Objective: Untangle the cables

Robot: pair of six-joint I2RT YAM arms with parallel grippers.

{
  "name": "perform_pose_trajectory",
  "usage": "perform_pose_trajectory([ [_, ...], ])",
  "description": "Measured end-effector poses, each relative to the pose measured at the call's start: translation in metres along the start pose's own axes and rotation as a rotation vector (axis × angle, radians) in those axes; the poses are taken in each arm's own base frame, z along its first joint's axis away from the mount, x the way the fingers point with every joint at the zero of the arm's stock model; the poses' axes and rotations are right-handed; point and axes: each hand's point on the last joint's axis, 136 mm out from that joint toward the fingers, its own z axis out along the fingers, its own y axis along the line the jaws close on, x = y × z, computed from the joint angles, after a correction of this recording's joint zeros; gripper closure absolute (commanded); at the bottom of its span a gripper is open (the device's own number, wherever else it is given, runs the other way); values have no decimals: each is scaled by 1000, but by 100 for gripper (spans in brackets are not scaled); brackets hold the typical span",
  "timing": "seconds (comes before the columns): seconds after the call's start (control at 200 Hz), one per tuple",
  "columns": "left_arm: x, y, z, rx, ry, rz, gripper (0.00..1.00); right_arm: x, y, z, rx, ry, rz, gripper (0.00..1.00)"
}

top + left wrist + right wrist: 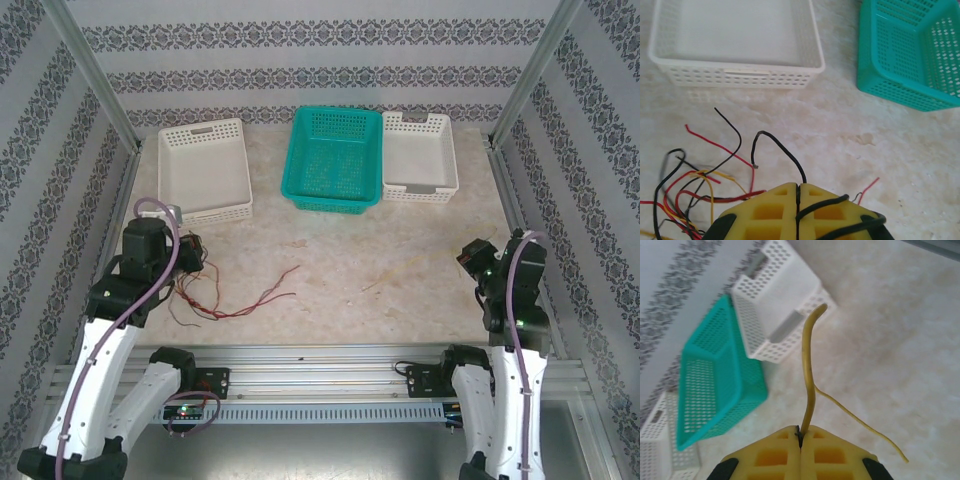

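The cables (pixel 222 303) lie in a loose red, black and yellow tangle on the table in front of the left arm. In the left wrist view the tangle (pixel 687 192) sits at lower left. My left gripper (pixel 798 186) is shut on a black cable (pixel 782 147) that arches up out of the jaws, and another stretch of black cable drapes over the right finger (pixel 840 210). It hovers over the tangle (pixel 192 252). My right gripper (pixel 800 431) is shut on a yellow cable (pixel 808 365) that stands up from its tips. It hangs over the table's right side (pixel 472 260).
Three baskets line the back of the table: a white one (pixel 205 170) at left, a teal one (pixel 335 158) in the middle, another white one (pixel 420 155) at right. A lone red wire end (pixel 869 186) lies right of the left gripper. Metal frame posts flank the table.
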Motion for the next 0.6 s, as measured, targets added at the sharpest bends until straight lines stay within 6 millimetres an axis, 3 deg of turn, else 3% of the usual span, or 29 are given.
perform_pose_trajectory([
  [0.37,3,-68,31,185,80,140,100,-40,80,5,-114,-22,-156,100],
  [0.6,-14,-108,46,268,69,254,100,-54,114,32,-76,-43,-312,100],
])
